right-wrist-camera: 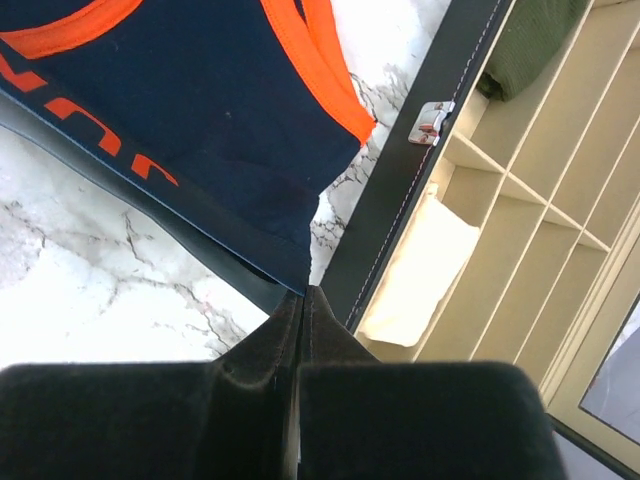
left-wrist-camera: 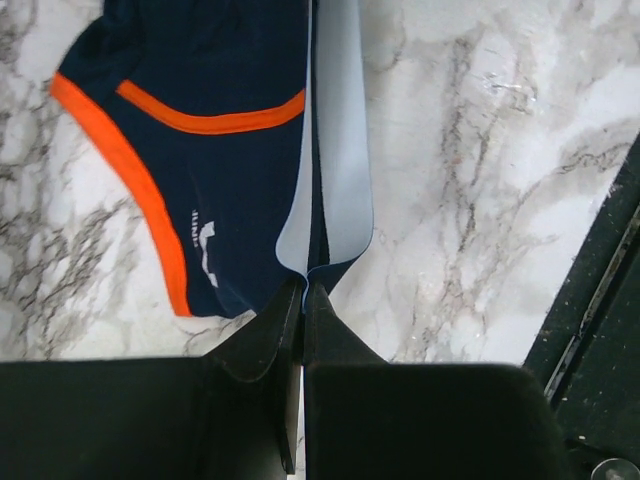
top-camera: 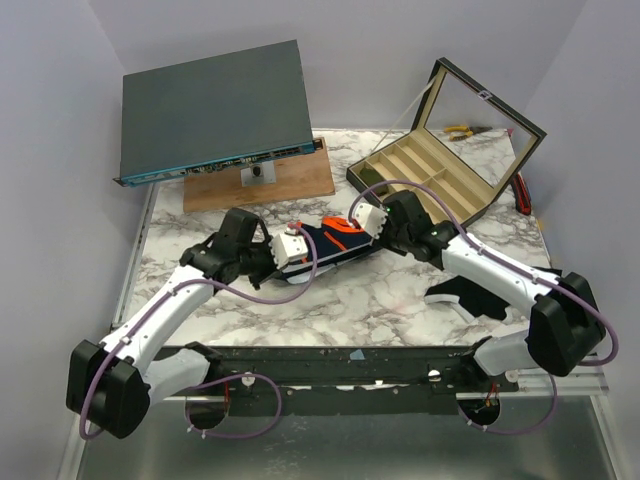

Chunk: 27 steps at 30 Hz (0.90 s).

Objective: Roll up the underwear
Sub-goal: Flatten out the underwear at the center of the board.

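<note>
I have both arms reaching in toward the middle of the white, grey-veined marble counter (top-camera: 400,300), where the small navy-blue fabric underwear (top-camera: 335,243) with orange trim and a navy waistband lies stretched between them, a little nearer the far edge than the near one. My left gripper (top-camera: 308,254) has its two black fingers pressed together on the garment's left end. In the left wrist view the left gripper (left-wrist-camera: 303,292) pinches the folded waistband (left-wrist-camera: 342,150), with the navy panel of the underwear (left-wrist-camera: 200,170) and its white lettering spread flat on the marble beside it. My right gripper (top-camera: 352,234) is clamped on the opposite end. In the right wrist view the right gripper (right-wrist-camera: 303,298) meets on a navy corner of the underwear (right-wrist-camera: 200,120), just beside the black wall of the open compartment box (right-wrist-camera: 400,200). That black organiser box with tan dividers (top-camera: 440,168) sits toward the far right corner with its glass lid raised. One slot holds a folded white cloth (right-wrist-camera: 422,285) and another a green cloth (right-wrist-camera: 530,50). Toward the far left corner a flat dark-grey metal case (top-camera: 215,105) rests tilted on a brown wooden board (top-camera: 300,182). A black cloth with a white edge (top-camera: 465,298) lies near the right edge, partly under my right arm.
</note>
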Each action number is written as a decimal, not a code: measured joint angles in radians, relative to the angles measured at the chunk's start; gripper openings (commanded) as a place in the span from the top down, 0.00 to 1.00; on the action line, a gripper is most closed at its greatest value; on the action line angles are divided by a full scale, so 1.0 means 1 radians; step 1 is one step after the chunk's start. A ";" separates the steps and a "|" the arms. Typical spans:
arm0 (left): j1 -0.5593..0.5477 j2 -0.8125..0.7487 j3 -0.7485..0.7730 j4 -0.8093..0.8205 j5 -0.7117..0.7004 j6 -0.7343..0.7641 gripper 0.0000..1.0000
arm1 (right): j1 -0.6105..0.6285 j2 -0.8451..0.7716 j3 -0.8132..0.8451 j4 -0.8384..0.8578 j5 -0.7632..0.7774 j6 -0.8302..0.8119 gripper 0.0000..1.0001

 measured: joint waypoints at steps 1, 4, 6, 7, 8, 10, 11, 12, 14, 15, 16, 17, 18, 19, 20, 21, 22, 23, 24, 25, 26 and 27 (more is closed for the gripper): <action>-0.013 0.000 -0.010 0.002 -0.003 0.003 1.00 | 0.000 0.000 0.002 -0.007 0.000 -0.007 0.99; -0.077 0.009 -0.053 0.015 -0.017 0.011 1.00 | 0.000 0.005 0.003 -0.028 0.000 -0.033 0.99; -0.111 0.024 -0.072 0.022 -0.031 0.018 1.00 | 0.000 0.013 0.003 -0.039 0.000 -0.044 0.99; -0.126 0.037 -0.080 0.026 -0.042 0.020 1.00 | 0.000 0.018 0.003 -0.046 0.000 -0.048 0.99; -0.135 0.047 -0.085 0.031 -0.050 0.021 0.99 | 0.000 0.023 0.003 -0.050 0.000 -0.050 0.99; -0.151 0.068 -0.092 0.043 -0.066 0.023 0.93 | 0.000 0.034 0.007 -0.057 -0.001 -0.053 0.99; -0.156 0.075 -0.093 0.047 -0.074 0.023 0.90 | 0.000 0.040 0.011 -0.060 -0.001 -0.053 0.99; -0.163 0.082 -0.096 0.051 -0.079 0.022 0.88 | 0.000 0.047 0.014 -0.062 0.000 -0.053 0.99; -0.176 0.096 -0.103 0.056 -0.095 0.021 0.83 | -0.001 0.059 0.017 -0.062 0.000 -0.053 0.99; -0.182 0.102 -0.108 0.056 -0.101 0.021 0.80 | -0.002 0.065 0.018 -0.064 0.000 -0.053 0.99; -0.186 0.105 -0.114 0.060 -0.106 0.019 0.76 | -0.004 0.071 0.018 -0.065 0.000 -0.053 0.99; -0.190 0.108 -0.121 0.060 -0.112 0.019 0.71 | -0.006 0.076 0.018 -0.065 0.000 -0.053 0.99; -0.196 0.109 -0.133 0.061 -0.120 0.018 0.67 | -0.008 0.081 0.018 -0.066 0.000 -0.053 0.99; -0.201 0.110 -0.141 0.061 -0.126 0.016 0.64 | -0.011 0.085 0.018 -0.066 0.000 -0.053 0.99; -0.206 0.110 -0.152 0.062 -0.135 0.014 0.60 | -0.014 0.087 0.019 -0.066 0.000 -0.053 0.99; -0.209 0.110 -0.159 0.063 -0.139 0.012 0.56 | -0.019 0.090 0.022 -0.070 0.000 -0.053 0.99; -0.212 0.110 -0.165 0.063 -0.146 0.008 0.53 | -0.021 0.093 0.027 -0.075 0.000 -0.053 0.99; -0.214 0.109 -0.170 0.067 -0.151 0.006 0.49 | -0.024 0.098 0.036 -0.079 -0.001 -0.050 0.99; -0.216 0.109 -0.174 0.071 -0.156 0.001 0.43 | -0.027 0.102 0.046 -0.083 -0.004 -0.045 0.99; -0.219 0.109 -0.178 0.077 -0.162 -0.003 0.39 | -0.029 0.107 0.055 -0.086 -0.006 -0.040 0.99; -0.223 0.108 -0.181 0.084 -0.166 -0.006 0.36 | -0.032 0.113 0.064 -0.090 -0.009 -0.036 0.99; -0.229 0.103 -0.184 0.090 -0.173 -0.011 0.34 | -0.034 0.119 0.072 -0.092 -0.012 -0.029 0.99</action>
